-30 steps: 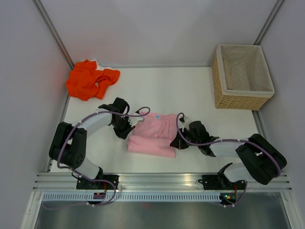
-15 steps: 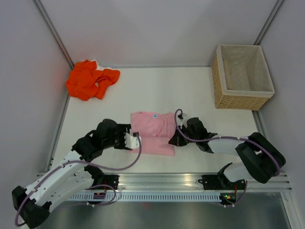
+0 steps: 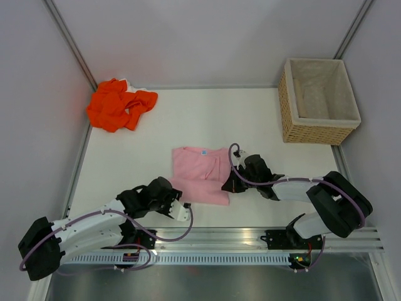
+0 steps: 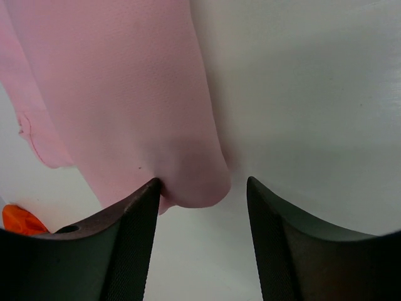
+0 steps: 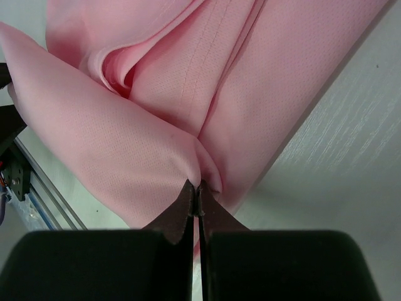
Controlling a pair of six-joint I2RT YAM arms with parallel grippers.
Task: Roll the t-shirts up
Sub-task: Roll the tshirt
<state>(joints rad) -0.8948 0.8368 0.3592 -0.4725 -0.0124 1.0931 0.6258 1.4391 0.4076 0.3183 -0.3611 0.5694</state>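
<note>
The pale pink t-shirt (image 3: 199,174) lies folded on the table in the middle. My right gripper (image 3: 229,184) is at its right near corner, shut on a pinched fold of the pink cloth (image 5: 156,157), as the right wrist view shows (image 5: 198,188). My left gripper (image 3: 171,199) is low at the shirt's near left corner. It is open (image 4: 202,187), with the rounded pink corner (image 4: 194,182) just ahead of the fingertips and touching the left finger (image 4: 141,213). The bright orange t-shirt (image 3: 119,103) lies crumpled at the far left.
A woven wicker basket (image 3: 318,128) with pale lining stands at the far right. Walls and metal frame posts close in the table on the left, back and right. A metal rail (image 3: 213,237) runs along the near edge.
My left arm has let go of the pink shirt's left edge and swung back toward the near edge, ending low at its near left corner. The shirt now lies flatter. The right gripper has stayed put.
</note>
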